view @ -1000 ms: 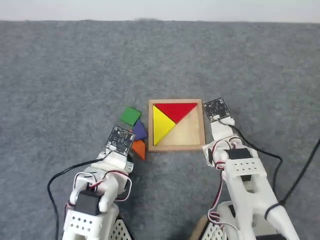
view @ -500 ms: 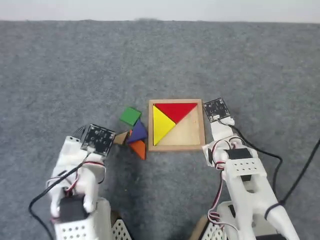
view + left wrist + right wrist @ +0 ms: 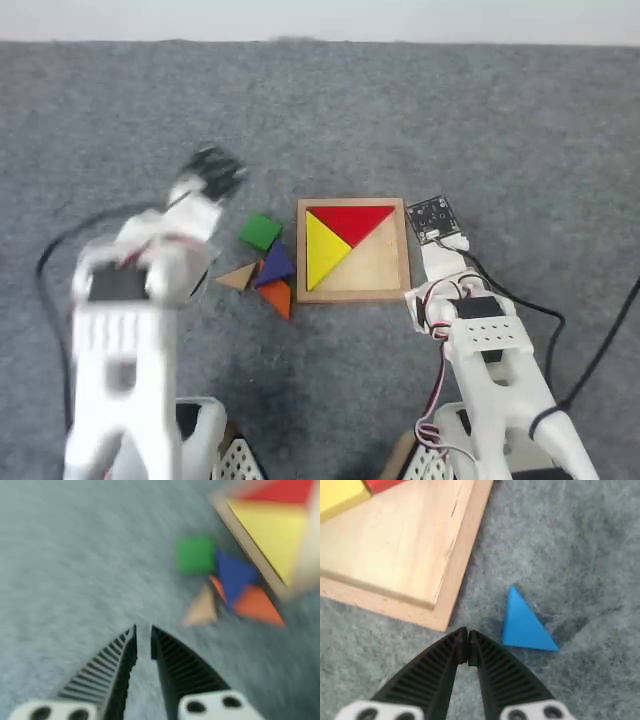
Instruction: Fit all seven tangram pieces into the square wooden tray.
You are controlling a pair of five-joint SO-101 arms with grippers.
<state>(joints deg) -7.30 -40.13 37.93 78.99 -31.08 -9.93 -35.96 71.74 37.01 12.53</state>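
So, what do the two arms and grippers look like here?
The left arm and right arm are white plastic with black motors, red and black cables, and dark wrist boards. The left gripper and right gripper have black ribbed fingers.

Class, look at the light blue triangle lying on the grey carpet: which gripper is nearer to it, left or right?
Right. The right gripper sits just beside the light blue triangle, off a corner of the wooden tray. The left gripper is far off, on the tray's other side.

The tray (image 3: 403, 285) is pale beige, with a red triangle (image 3: 350, 222) and a yellow triangle (image 3: 322, 250). On the grey felt (image 3: 450, 120): green square (image 3: 261, 232), dark blue piece (image 3: 276, 264), orange triangle (image 3: 278, 296), tan triangle (image 3: 238, 277), light blue triangle (image 3: 522, 625).
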